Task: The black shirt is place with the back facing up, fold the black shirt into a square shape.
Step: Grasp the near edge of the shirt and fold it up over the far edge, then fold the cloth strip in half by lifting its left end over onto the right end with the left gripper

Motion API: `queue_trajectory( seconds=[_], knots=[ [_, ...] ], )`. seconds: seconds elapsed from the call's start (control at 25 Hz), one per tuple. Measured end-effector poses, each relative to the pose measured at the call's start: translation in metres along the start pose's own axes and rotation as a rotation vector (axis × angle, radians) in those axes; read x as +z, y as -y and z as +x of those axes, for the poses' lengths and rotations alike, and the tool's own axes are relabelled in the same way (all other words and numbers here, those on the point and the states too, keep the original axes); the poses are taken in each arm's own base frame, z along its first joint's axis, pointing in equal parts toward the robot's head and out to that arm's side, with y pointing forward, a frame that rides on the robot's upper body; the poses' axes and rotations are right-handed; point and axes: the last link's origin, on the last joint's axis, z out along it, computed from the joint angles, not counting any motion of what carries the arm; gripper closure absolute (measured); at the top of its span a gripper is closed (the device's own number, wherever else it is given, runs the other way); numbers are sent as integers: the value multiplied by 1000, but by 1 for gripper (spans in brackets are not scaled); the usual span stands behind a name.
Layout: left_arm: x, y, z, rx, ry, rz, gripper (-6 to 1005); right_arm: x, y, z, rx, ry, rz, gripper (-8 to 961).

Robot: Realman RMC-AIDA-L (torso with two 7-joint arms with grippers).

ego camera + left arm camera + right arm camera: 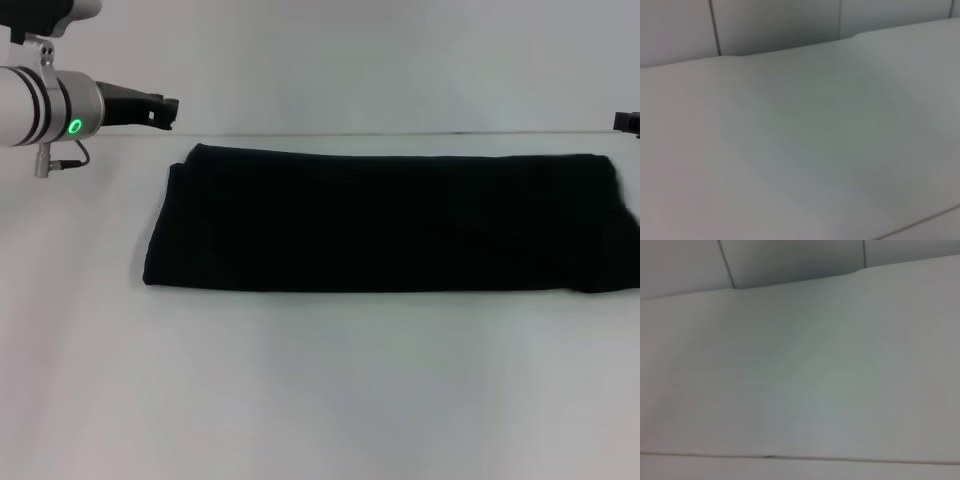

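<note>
Plain black soft-cloth shirt (385, 222), folded into long band, lies along far half of white tabletop (320, 390), reaching right edge. Light, limp, drapes; pinch end corners. Left end effector (150, 108) hovers off far-left corner, finger state unclear; right end effector (628, 121) barely visible at far right.

The black shirt (385, 222) is plain and unpatterned on a white table (320, 390); the left arm (45, 105) is silver with a green light.

A bare lab-like test bench: plain white table (320, 400), blank panelled wall (775, 25) behind.
</note>
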Motion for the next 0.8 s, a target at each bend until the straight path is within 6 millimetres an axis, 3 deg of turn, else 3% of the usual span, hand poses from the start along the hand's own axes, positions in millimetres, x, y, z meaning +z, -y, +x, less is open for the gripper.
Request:
queue_trajectory(
  seconds=[0.08, 0.44, 0.72, 0.8],
  knots=[
    [1, 0, -1, -6, -8, 18, 869, -1, 3, 0, 7, 7, 18, 872],
    [-3, 2, -7, -94, 2, 5, 622, -10, 5, -6, 19, 1, -40, 514],
    [-42, -4, -26, -160, 111, -236, 337, -37, -3, 14, 104, -96, -231, 223],
    [-54, -5, -38, -181, 143, -273, 260, -43, -7, 24, 116, -129, -282, 224]
  ],
)
